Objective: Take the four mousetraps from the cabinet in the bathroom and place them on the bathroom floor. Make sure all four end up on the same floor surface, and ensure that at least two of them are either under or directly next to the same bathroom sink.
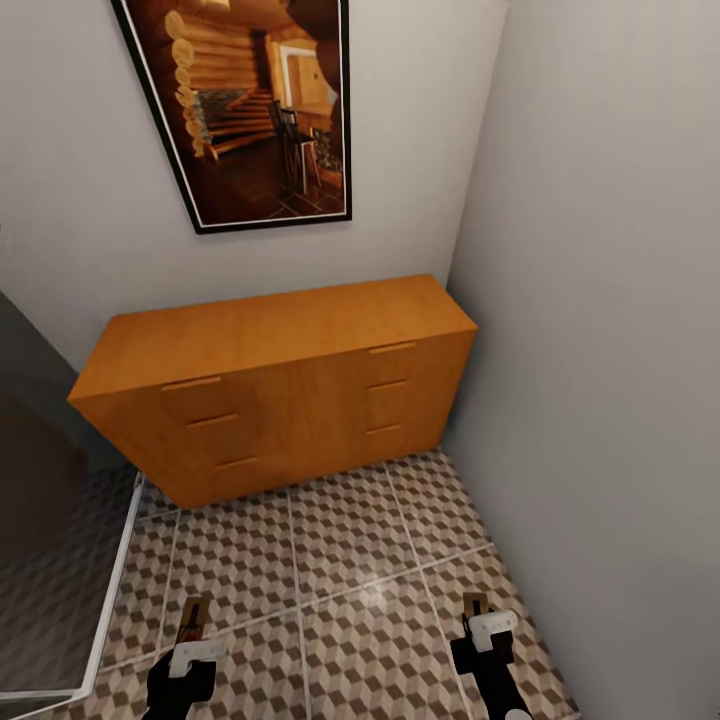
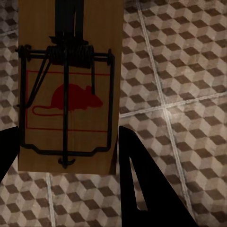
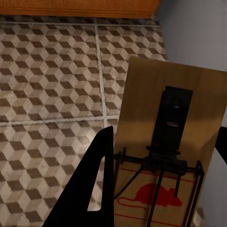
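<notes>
While both mousetraps (image 2: 68,90) (image 3: 168,156) seem gripped, they point toward cabinet (image 1: 280,380).

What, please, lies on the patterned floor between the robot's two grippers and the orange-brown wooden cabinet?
In the head view, bare cube-patterned tile floor separates the orange-brown wooden cabinet from both grippers, left and right, each holding a small brown mousetrap.

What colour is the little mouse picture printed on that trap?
Red, on the brown wooden mousetrap; the left wrist view shows it best.

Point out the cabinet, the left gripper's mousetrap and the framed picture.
cabinet (image 1: 270,330), head view, flat top.
left gripper's mousetrap (image 2: 71,101), left wrist view, red mouse print.
framed picture (image 1: 255,100), head view, centre.
</notes>
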Tool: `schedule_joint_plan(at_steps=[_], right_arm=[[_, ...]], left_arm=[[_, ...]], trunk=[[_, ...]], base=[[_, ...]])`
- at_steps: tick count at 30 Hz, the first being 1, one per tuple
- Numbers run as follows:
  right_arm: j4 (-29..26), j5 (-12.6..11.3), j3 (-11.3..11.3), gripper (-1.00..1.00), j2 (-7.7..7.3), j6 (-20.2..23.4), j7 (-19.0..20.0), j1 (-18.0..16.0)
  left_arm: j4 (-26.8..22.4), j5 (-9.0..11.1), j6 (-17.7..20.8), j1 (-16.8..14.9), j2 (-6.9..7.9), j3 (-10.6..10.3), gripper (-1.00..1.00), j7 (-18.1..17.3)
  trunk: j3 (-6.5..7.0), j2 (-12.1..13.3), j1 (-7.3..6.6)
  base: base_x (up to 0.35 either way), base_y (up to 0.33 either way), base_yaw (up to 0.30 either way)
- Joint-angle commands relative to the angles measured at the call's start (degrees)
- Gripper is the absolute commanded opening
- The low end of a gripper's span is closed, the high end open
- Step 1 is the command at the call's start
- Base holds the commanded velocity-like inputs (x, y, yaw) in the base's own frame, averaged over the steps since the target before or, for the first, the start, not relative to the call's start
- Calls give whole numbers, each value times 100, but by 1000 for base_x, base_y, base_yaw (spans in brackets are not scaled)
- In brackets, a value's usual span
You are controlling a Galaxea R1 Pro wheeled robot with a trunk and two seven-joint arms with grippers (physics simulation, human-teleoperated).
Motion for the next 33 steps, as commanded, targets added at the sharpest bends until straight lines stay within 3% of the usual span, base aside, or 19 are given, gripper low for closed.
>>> schedule_joint_plan(at_steps=[1, 33], right_arm=[[-1, -67, 49, -100, -5, -22, -13, -5], [-1, -59, 56, -100, 4, -22, -13, -6]], left_arm=[[4, -4, -9, -2, -1, -39, -100, 36], [4, -4, -9, -2, -5, -42, -100, 36]], trunk=[[-1, -9, 3], [230, -9, 3]], base=[[0, 0, 0], [0, 0, 0]])
